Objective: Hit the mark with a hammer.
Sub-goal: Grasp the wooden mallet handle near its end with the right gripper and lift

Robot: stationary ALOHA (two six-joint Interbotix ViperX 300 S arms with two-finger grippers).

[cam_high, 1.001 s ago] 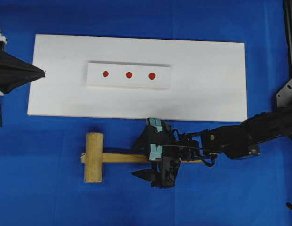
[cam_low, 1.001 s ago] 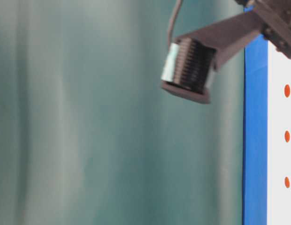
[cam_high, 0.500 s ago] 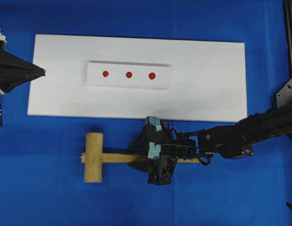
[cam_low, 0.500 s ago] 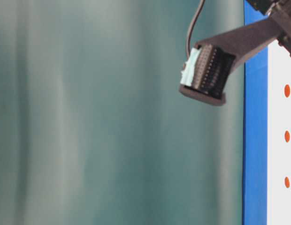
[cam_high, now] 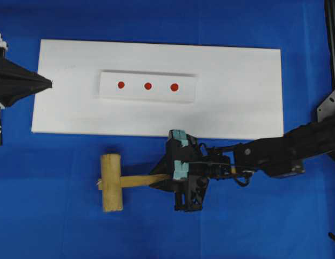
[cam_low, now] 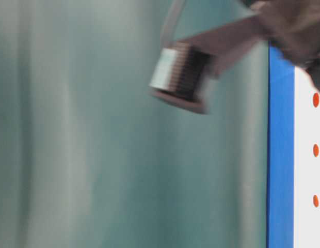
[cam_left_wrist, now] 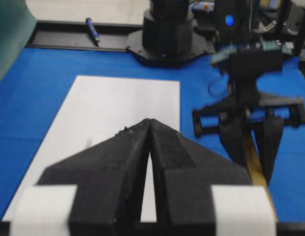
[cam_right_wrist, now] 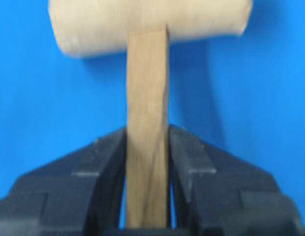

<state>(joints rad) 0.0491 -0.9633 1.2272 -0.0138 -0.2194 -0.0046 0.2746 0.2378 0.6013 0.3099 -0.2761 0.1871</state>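
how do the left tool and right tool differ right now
The right tool is shut on the hammer, its fingers pressing both sides of the flat handle; the left tool is shut on nothing. The right tool sits over the blue cloth below the white board; the left tool points at the board's left edge. Both have black, wedge-shaped fingers.

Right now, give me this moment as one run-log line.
right tool: shut on hammer handle | left tool: shut, empty, at white board edge | red marks: not yet struck
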